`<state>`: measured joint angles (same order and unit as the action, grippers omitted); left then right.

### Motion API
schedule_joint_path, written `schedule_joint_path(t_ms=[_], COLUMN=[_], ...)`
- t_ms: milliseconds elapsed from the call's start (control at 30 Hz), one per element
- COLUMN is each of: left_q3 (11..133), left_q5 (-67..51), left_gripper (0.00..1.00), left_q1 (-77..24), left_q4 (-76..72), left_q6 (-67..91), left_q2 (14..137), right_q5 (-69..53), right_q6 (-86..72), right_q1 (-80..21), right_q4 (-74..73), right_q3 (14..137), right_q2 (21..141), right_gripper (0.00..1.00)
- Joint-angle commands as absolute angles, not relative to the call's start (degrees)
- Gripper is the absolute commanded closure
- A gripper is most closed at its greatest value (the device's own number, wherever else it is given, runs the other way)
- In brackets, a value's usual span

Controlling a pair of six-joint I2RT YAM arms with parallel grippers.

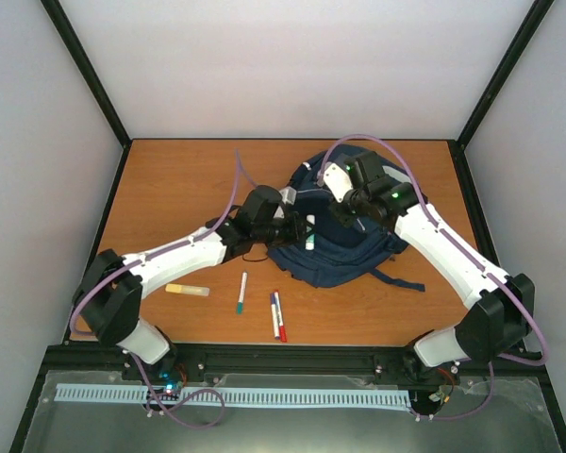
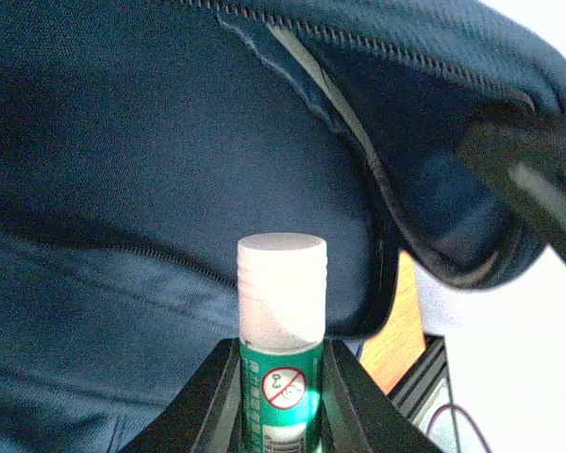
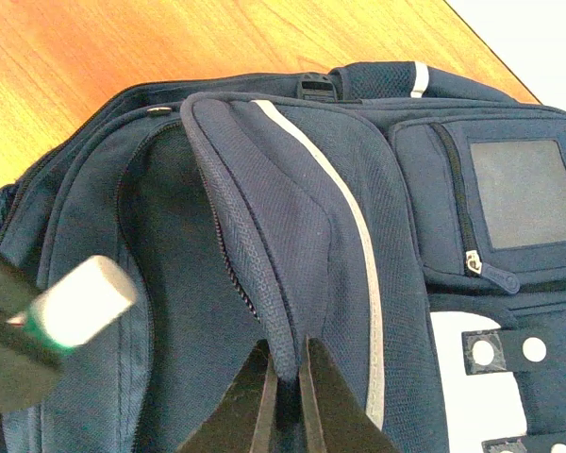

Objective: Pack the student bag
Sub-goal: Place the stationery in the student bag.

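Note:
The navy student bag (image 1: 340, 247) lies at the table's middle back. My right gripper (image 3: 285, 370) is shut on the edge of the bag's flap (image 3: 264, 283) and holds it raised, so the compartment gapes. My left gripper (image 2: 283, 363) is shut on a green glue stick (image 2: 281, 377) with a white cap (image 2: 281, 283), held at the bag's opening. In the top view the glue stick (image 1: 309, 236) points into the bag beside the left gripper (image 1: 300, 229). In the right wrist view its white cap (image 3: 80, 302) shows at the left, over the open compartment.
On the table in front of the bag lie a yellow glue stick (image 1: 187, 290), a teal-capped marker (image 1: 241, 293), and a blue pen and a red pen (image 1: 277, 315) side by side. A bag strap (image 1: 396, 279) trails to the right.

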<state>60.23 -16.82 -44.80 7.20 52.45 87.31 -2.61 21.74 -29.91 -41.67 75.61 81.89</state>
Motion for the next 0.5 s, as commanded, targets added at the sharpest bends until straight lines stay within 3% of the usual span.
schedule_joint_path(t_ms=[0, 300, 367, 433, 467], left_q3=[65.8, 70.4, 69.6, 69.6, 70.2], left_q5=[-14.9, -10.1, -8.5, -8.3, -8.7], left_gripper=[0.98, 0.96, 0.87, 0.66, 0.60], left_q1=[-45.1, -45.1, -45.1, -45.1, -45.1], left_q4=[4.7, 2.6, 0.7, -1.5, -1.7], left_q6=[61.1, 72.1, 75.4, 77.4, 77.8], left_q2=[91.4, 97.6, 98.3, 99.3, 100.0], right_q5=[-6.5, -7.6, -7.9, -8.4, -8.9], right_q6=[19.2, 19.1, 18.9, 18.7, 18.5], right_q1=[-29.8, -28.8, -28.7, -28.5, -28.4], right_q4=[-37.2, -37.1, -36.9, -36.9, -37.0], right_q3=[80.3, 78.7, 78.3, 78.1, 78.2], right_q2=[80.4, 79.3, 79.1, 79.0, 79.0], right_gripper=[0.97, 0.97, 0.97, 0.97, 0.97])
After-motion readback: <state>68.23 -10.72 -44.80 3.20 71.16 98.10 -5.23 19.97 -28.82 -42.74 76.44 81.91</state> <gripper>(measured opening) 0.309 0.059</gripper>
